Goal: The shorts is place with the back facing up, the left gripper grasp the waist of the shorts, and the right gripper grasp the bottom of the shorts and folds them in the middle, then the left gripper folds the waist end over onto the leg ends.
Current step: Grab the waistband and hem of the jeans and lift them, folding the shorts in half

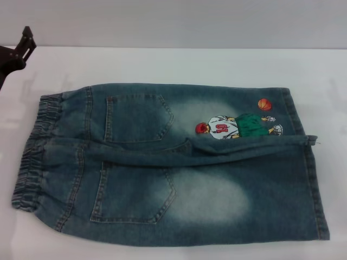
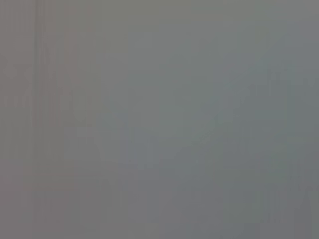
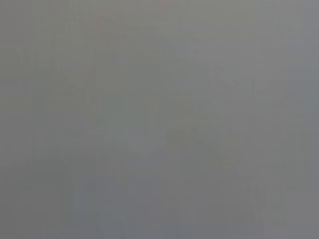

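We see the shorts lying flat on the white worktop, back side up, unfolded, both patch pockets showing. The waist end with its puckered elastic band lies on the robot's left side of the head view; the bottom of the shorts, the two straight hems, lies on the robot's right. The leg farther from the robot carries the cartoon basketball player print, with a small orange ball above it near the hem. A raised crease runs along the middle of the garment between the two legs, from the pocket area out to the hems, where a short thread end sticks out. The left pincer shows only as a dark shape at the far left edge of the head view, above the worktop and beyond the waist end. From that pincer the shorts lie nearer the robot and toward its right; the waistband corner is the closest part of the garment, yet the two are clearly apart and nothing is held. We cannot tell from the part in view whether the left pincer is released or clenched. The right pincer does not appear in the head view at all, but it is open. Both wrist views give only a uniform grey field with no readable detail, so they add nothing on either pincer or on the shorts.
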Controlling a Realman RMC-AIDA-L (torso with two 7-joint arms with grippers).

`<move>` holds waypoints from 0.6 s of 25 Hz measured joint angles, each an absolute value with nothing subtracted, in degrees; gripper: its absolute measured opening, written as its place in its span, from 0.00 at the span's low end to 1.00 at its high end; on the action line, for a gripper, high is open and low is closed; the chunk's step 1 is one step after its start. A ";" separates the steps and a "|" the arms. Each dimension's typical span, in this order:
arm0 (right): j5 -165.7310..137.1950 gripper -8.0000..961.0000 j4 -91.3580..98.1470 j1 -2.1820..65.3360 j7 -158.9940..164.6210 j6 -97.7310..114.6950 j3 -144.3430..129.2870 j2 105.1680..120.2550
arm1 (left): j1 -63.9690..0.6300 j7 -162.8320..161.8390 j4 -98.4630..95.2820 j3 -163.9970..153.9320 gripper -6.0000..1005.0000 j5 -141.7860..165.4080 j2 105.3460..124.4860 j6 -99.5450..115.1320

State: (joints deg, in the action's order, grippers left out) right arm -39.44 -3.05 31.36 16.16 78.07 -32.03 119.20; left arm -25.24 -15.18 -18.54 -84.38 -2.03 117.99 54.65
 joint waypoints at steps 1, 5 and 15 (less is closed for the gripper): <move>-39.44 0.84 -2.91 31.23 16.16 78.09 -31.74 119.21 | -25.02 -15.33 -19.06 -84.04 0.84 -2.17 117.96 53.60; -39.44 0.84 -2.63 31.04 16.44 78.61 -31.27 119.23 | -25.02 -15.33 -19.06 -84.04 0.84 -2.17 117.96 53.60; -39.80 0.84 -2.85 31.52 16.62 79.51 -31.61 119.26 | -24.85 -13.35 -18.39 -81.39 0.81 -2.65 118.56 59.28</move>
State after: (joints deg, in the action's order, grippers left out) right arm -39.80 -2.85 31.52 16.62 79.51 -31.61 119.26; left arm -24.85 -13.35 -18.39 -81.39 -2.65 118.56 59.28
